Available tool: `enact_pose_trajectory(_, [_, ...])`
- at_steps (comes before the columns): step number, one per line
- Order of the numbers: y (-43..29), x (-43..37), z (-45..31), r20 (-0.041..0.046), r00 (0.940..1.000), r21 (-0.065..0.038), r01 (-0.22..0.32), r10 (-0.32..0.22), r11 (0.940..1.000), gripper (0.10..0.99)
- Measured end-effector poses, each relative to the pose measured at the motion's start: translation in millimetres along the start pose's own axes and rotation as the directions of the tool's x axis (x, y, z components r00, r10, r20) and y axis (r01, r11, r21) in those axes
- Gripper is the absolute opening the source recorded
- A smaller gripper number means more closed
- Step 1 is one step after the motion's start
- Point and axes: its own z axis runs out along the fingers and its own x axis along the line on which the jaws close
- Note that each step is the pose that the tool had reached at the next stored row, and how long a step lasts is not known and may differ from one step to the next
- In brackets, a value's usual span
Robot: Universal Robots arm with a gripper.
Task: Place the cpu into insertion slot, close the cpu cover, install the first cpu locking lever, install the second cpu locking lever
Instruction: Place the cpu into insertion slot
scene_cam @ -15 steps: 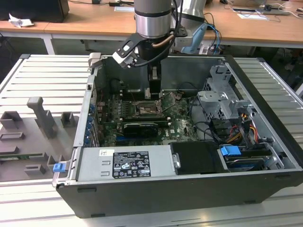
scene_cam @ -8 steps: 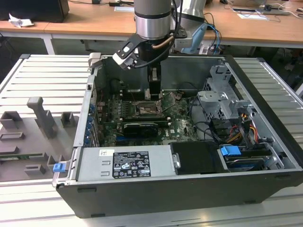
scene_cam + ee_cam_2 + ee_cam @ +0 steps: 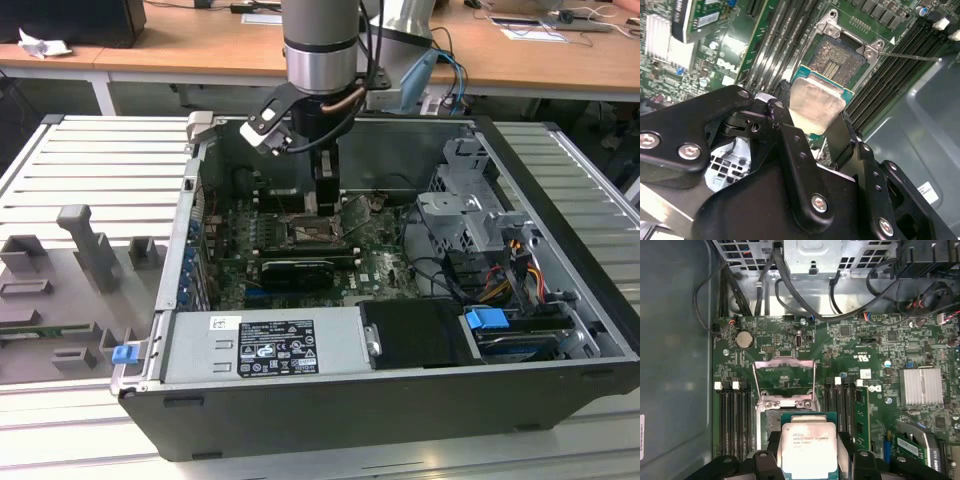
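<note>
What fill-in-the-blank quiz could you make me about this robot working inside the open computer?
1. The gripper is shut on the flat, silvery ___.
2. The insertion slot has no chip in it yet: it is ___.
3. The circuit board around that slot is coloured ___.
Missing words: cpu; empty; green.

You see the arm reaching from twelve o'clock into the open computer case, its gripper hanging just above the insertion slot on the green board. At six o'clock from the slot lies the labelled power supply; at the case's nine o'clock, grey fixtures stand on the slatted table.
</note>
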Motion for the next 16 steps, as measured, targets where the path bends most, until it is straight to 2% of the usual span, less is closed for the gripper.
enact_pose_trajectory(6, [-4.1, 2.0, 12.8, -0.0014, 0.9999, 0.0, 0.017, -0.017, 0.9999, 0.529])
enact_pose_trajectory(7, [-6.1, 2.3, 16.6, -0.0017, 0.9998, 0.0, 0.018, -0.018, 0.9998, 0.529])
enact_pose_trajectory(8, [-7.4, 3.9, 24.6, -0.0042, 0.999, 0.0, 0.044, -0.044, 0.999, 0.529])
enact_pose_trajectory(9, [-8.3, 4.9, 26.9, -0.0048, 0.9987, 0.0, 0.05, -0.05, 0.9987, 0.529])
enact_pose_trajectory(16, [-14.4, 6.7, 34.6, -0.0051, 0.9986, 0.0, 0.052, -0.052, 0.9987, 0.529])
